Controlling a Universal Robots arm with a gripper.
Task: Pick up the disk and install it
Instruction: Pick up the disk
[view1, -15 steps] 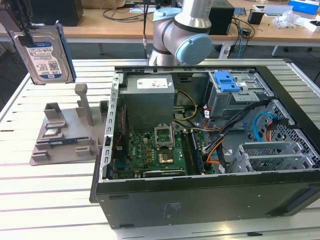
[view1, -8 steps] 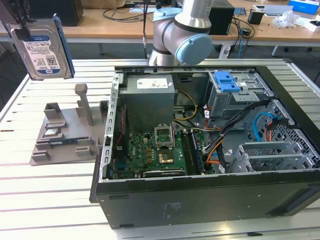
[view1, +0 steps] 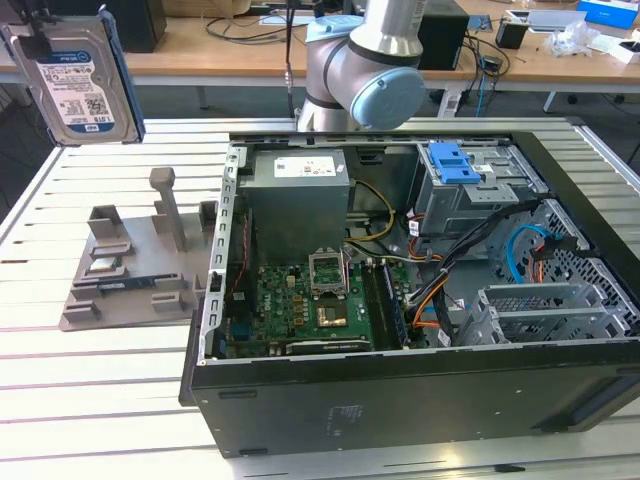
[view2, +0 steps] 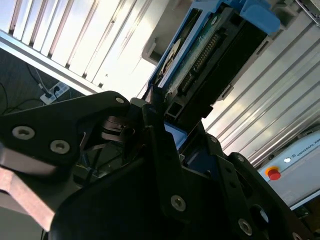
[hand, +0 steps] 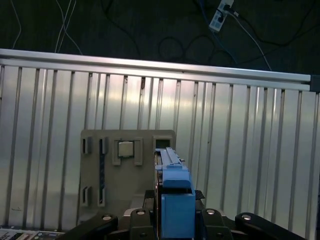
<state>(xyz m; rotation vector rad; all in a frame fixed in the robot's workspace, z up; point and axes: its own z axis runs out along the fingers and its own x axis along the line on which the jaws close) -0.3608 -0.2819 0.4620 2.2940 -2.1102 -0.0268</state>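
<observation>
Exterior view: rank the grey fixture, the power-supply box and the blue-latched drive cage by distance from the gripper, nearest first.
The gripper holds the disk at the exterior view's upper left.
1. Grey fixture: on the table, left of the case.
2. Power-supply box: inside the case's left end.
3. Drive cage: inside the case, farther right.

On your slatted desk (view1: 100, 400), an open case (view1: 400, 400) lies on its side, close to the desk's near edge in the exterior view. Inside it you have a grey power supply (view1: 298, 200), a green board (view1: 300, 310) just beside that, and a cage (view1: 470, 195) with a blue latch (view1: 450, 160). A grey fixture (view1: 130, 270) sits just beside the case, toward the desk's edge at the exterior view's left.
</observation>
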